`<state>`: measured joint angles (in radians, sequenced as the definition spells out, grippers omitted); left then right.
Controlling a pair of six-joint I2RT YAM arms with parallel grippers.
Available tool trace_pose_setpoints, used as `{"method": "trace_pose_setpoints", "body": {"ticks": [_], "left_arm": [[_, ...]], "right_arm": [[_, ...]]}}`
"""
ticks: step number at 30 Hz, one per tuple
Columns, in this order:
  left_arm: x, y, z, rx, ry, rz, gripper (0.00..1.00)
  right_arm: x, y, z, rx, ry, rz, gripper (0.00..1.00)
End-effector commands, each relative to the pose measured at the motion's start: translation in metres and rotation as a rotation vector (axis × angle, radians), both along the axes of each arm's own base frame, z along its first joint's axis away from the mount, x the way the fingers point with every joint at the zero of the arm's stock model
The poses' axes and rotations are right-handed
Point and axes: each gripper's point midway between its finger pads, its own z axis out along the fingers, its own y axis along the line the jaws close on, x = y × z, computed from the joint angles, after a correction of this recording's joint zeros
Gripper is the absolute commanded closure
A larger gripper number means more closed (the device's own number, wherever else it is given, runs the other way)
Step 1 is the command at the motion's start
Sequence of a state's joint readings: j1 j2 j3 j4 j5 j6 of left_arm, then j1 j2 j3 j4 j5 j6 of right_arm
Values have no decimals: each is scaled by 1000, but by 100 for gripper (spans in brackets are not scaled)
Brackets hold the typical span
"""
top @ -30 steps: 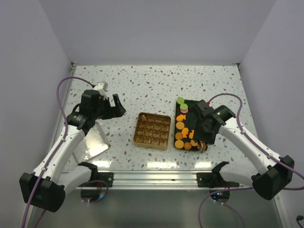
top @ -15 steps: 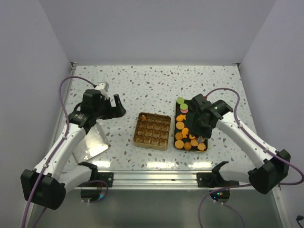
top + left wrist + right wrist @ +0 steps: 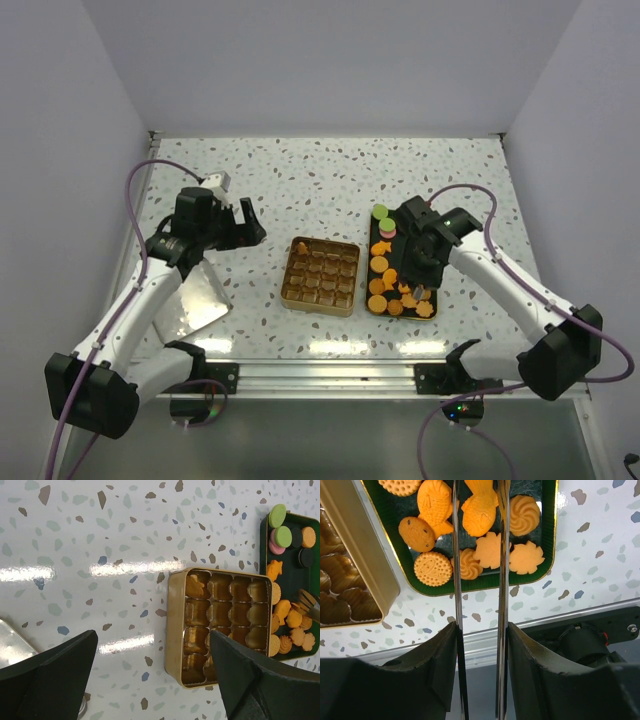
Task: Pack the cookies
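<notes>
- The tongs [image 3: 501,555] are clamped between the fingers of the right gripper [image 3: 480,630]. Their 2 thin blades stand slightly apart, 1 on each side of a fish-shaped cookie [image 3: 479,507]. The blade tips run out of the wrist view, so I cannot tell whether that cookie is pinched or only straddled.
- That cookie lies in the green tray [image 3: 485,584], at its near end, among the other cookies [image 3: 434,569]: round, swirled, flower and fish shapes, packed close together.
- At the far end of the tray sit a few green, pink and dark round biscuits.
- Just left of the tray, almost touching it, is the gold tin [image 3: 171,630] with 16 compartments.
- 1 corner compartment, on the far side away from the tray, seems to hold a cookie. The other 15 look bare.
- The left gripper [image 3: 153,637] is spread wide and holds nothing. It hangs above the table [image 3: 330,180], left of the tin.
- A flat metal lid [image 3: 200,295] lies on the table under the left arm.
- Judgement: the packing has barely begun, with at most 1 of 16 compartments filled. Nearly the whole pile is yet to be carried across, and the lid probably goes on last.
</notes>
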<state>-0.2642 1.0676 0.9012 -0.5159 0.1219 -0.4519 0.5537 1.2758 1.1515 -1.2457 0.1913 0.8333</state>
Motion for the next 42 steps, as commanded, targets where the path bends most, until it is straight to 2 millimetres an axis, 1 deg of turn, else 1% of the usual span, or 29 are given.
{"method": "trace_pose_setpoints", "body": {"ticks": [1,8,11,15,20,27,35,42], "left_arm": [[9,-2,16,4,-69,-12,0],[9,0,15,15,-67,-9,0],[7,2,14,20,-63,-5,0],[6,3,15,23,-67,-1,0],[4,3,15,20,-70,-1,0],[2,3,12,12,-69,-1,0],[-2,3,12,3,-73,6,0],[-6,5,13,2,-76,13,0]], "right_arm": [[7,0,-6,-7,-8,6,55],[5,-1,-17,-11,19,14,57],[2,-1,-17,-8,27,11,60],[-1,0,-11,8,31,10,59],[-4,1,2,29,22,21,57],[-11,-3,9,19,34,42,56],[-17,-7,1,3,59,52,57],[-14,-7,-4,-7,62,70,61]]}}
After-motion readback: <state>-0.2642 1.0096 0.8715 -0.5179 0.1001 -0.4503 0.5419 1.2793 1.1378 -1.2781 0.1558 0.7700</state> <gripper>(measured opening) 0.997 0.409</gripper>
